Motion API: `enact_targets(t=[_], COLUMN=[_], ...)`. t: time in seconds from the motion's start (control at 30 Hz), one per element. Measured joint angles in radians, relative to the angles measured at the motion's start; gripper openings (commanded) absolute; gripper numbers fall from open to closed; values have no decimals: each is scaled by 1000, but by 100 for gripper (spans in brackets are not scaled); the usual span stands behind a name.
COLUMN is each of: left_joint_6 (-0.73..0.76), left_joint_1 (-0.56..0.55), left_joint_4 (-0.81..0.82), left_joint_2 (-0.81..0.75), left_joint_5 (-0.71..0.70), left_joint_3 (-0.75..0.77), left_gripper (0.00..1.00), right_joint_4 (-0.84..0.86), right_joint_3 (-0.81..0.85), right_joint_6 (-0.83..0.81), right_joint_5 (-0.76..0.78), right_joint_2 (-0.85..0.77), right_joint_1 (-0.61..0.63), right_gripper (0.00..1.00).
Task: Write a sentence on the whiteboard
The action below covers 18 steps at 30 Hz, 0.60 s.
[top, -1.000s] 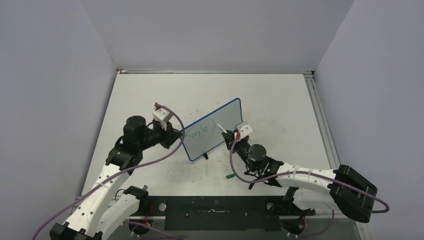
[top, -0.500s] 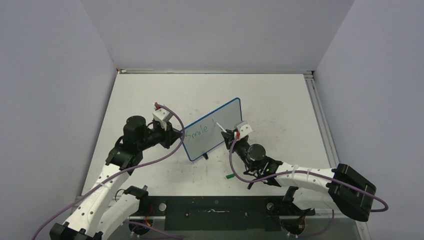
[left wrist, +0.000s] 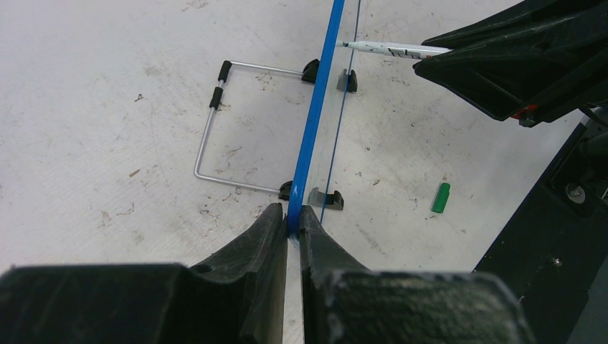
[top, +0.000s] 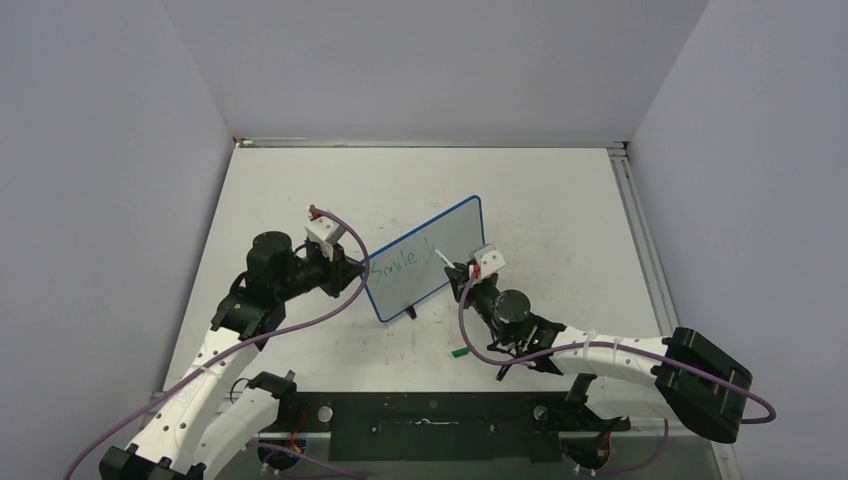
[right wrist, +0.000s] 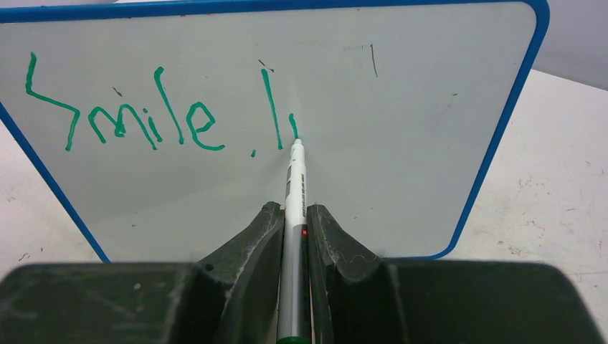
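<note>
The whiteboard stands upright near the middle of the table, propped on a bent wire stand behind it and on small black feet at its bottom edge; the left gripper is closed on the board's left blue edge, one finger on each face; the right gripper is in front of the board's writing face, clamped around a marker whose tip touches the white surface just below a short green stroke; the sentence so far reads "Smile" across the left half of the board, followed by a dot, a long upright stroke and that short stroke towards the middle; the right half of the board bears only a few faint dark marks; a green cap lies on the table in front of the board, near the right arm and apart from both grippers; the tabletop around the board is scuffed and speckled; grey walls close the space behind and beside the board.
</note>
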Motion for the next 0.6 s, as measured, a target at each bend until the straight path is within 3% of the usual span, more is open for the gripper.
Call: enact_targets(t=[0.6], left_joint_6=[0], left_joint_1=[0], left_joint_4=[0], left_joint_2=[0], left_joint_5=[3], left_joint_3=[0], left_gripper=[0], right_joint_4=[-15], right_joint_3=[16], right_joint_6=[-39], right_joint_5=[25], right_joint_2=[-55], right_joint_1=[35], right_gripper=[5])
